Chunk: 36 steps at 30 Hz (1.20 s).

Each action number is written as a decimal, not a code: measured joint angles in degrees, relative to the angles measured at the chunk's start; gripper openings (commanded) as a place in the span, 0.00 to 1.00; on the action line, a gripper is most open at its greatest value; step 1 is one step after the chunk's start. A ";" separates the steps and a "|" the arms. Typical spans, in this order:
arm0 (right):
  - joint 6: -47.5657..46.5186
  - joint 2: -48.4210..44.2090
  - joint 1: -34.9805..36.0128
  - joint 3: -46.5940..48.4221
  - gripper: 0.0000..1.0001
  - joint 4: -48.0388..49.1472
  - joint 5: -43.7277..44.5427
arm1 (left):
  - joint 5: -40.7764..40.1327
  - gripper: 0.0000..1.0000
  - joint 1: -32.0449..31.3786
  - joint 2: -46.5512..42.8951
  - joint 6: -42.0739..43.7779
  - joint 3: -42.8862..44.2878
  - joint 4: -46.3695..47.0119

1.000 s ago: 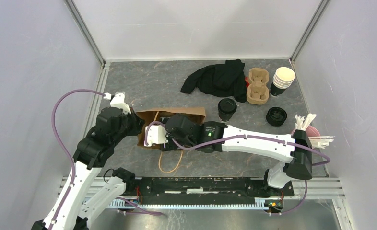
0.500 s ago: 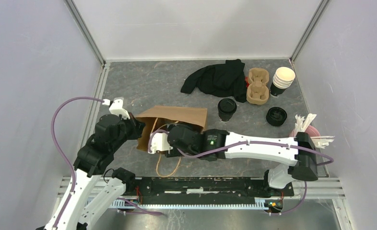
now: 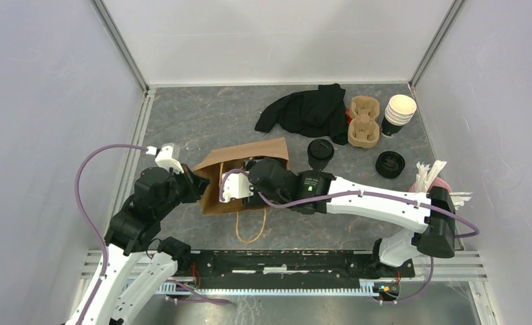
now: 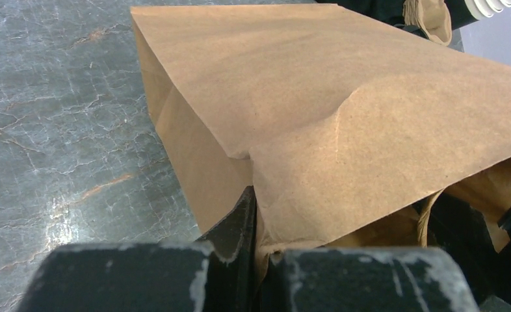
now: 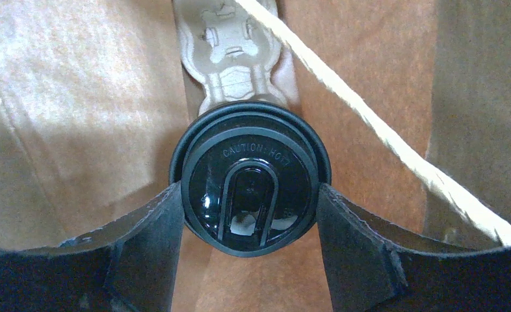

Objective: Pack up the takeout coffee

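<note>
The brown paper bag (image 3: 250, 157) sits mid-table, its left rim pinched in the closed left gripper (image 4: 258, 260), while the right gripper (image 5: 249, 214), reaching inside it, clasps one lidded coffee cup (image 5: 249, 182), the other lidded cup (image 3: 319, 154) standing just right of the bag.

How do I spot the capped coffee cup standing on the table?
Find the brown paper bag mid-table. Just right of it, near the black cloth, stands a lidded black cup. Unlike the stacked cups it is capped; the loose lid has no cup.
</note>
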 measured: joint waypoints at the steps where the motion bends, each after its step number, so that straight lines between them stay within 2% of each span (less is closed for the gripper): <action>1: -0.35 0.00 -0.28 -0.02 0.00 0.22 0.00 | 0.20 0.06 0.00 0.00 0.00 -0.02 0.00; 12: -10.97 -0.02 -3.63 -6.91 0.00 7.19 -3.23 | 1.97 0.07 0.00 1.05 0.02 0.24 0.24; 21: -20.52 0.66 -9.73 -7.02 0.00 9.55 -9.94 | 2.14 0.06 0.00 3.13 0.13 2.27 -0.09; 29: -23.23 2.67 -11.21 -7.02 0.00 10.21 -14.40 | 2.16 0.07 0.00 3.21 0.15 2.49 -0.15; 36: -24.48 4.20 -11.39 -7.41 0.00 12.52 -14.78 | 2.67 0.06 0.00 3.58 0.17 2.56 -0.15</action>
